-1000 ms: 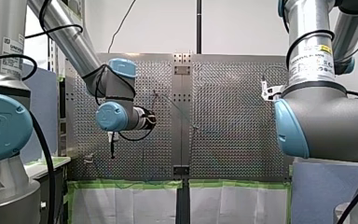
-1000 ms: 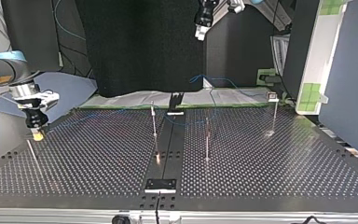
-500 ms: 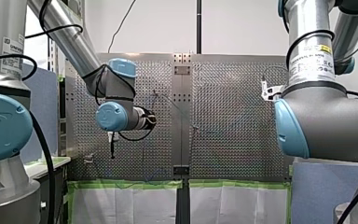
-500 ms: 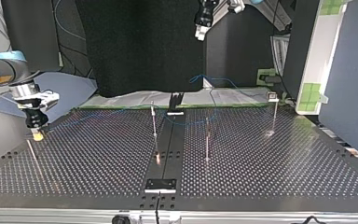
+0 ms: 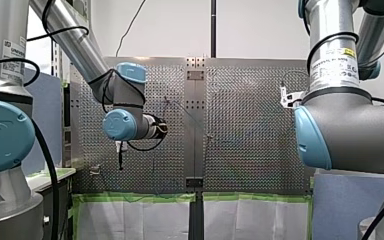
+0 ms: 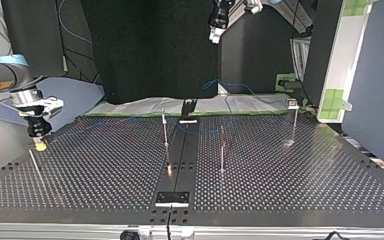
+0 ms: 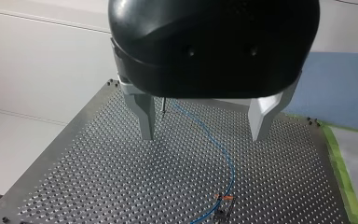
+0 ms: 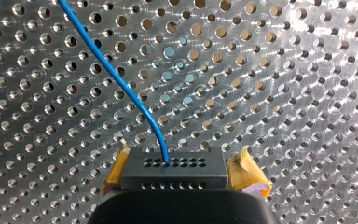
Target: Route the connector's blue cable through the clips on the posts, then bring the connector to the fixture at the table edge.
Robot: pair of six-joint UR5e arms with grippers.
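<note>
My right gripper (image 8: 182,170) grasps the dark grey rectangular connector (image 8: 174,169) low over the perforated metal table (image 8: 284,93), at the top view's left.
Its yellow pads (image 8: 247,170) pinch the connector's ends, and the blue cable (image 8: 121,81) leads away from it; my left gripper (image 7: 204,135) hangs released, metal fingers (image 7: 145,116) spread, well above the table.

Counts, taken mainly from the top view.

Arms: 2, the robot's left arm (image 5: 75,45) and right arm (image 5: 345,125).
Grippers: 2, the left gripper (image 6: 215,36) and right gripper (image 6: 40,146), each with 2 fingers.
Upright posts: 3, left of centre (image 6: 165,131), right of centre (image 6: 222,150), far right (image 6: 294,125).
Thin rod (image 6: 35,167) at lower left: 1, post or reflection, cannot tell.
Perforated plates: 2, left plate (image 6: 95,165) and right plate (image 6: 290,170).
Blue cable (image 8: 121,84): 1.
Connector (image 8: 173,173): 1.
</note>
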